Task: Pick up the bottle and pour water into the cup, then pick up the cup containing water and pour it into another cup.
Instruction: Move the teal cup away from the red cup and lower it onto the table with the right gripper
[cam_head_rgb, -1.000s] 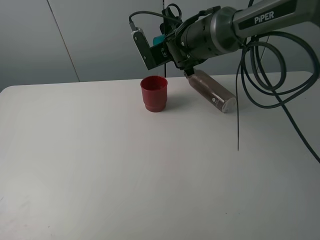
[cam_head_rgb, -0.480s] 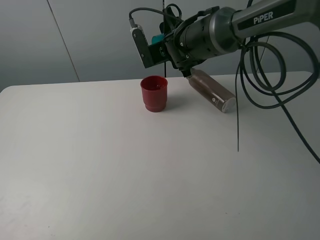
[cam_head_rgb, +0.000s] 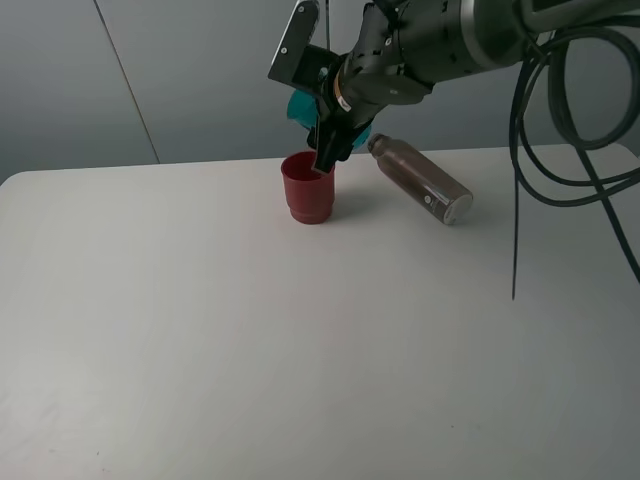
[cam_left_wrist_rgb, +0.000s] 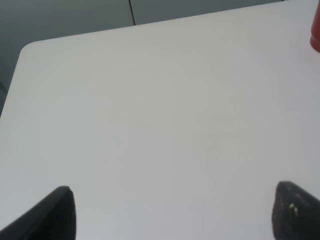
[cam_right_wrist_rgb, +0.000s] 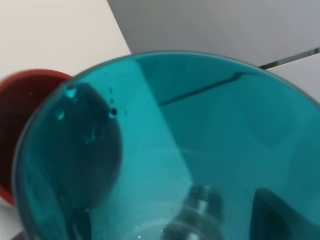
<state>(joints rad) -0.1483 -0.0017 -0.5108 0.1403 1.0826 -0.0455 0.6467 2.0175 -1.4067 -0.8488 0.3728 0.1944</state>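
Zero readable writing anywhere right now — no label on the bottle (cam_head_rgb: 420, 180), nothing legible on the arm housing. From the high camera: right gripper (cam_head_rgb: 322, 100) up above the far side of the white table (cam_head_rgb: 300, 340), fingers clamped around the teal cup (cam_head_rgb: 300, 106), which is tilted so its mouth points up and to the left, with the red cup (cam_head_rgb: 308, 186) standing upright just below it. One dark finger (cam_head_rgb: 330, 150) reaches down almost to the red rim; touching or not, can't tell. Bottle lying on its side on the table just right of the red cup, neck toward the gripper, base pointing away to the right, apart from both cups. Black cables (cam_head_rgb: 560, 150) looping down on the right. Right wrist camera gives what the high one can't — a look straight through the teal cup (cam_right_wrist_rgb: 170, 150), with a few droplets clinging to the inner wall, the red cup (cam_right_wrist_rgb: 20, 115) beside its rim, and the bottle's threaded neck (cam_right_wrist_rgb: 200, 200) showing blurry through the teal plastic. Left wrist view: bare table (cam_left_wrist_rgb: 150, 110), a sliver of red cup (cam_left_wrist_rgb: 315, 35) at the edge, and the left gripper (cam_left_wrist_rgb: 170, 212) spread wide, two dark fingertips (cam_left_wrist_rgb: 60, 210) far apart, holding nothing. Left arm nowhere in the high view.
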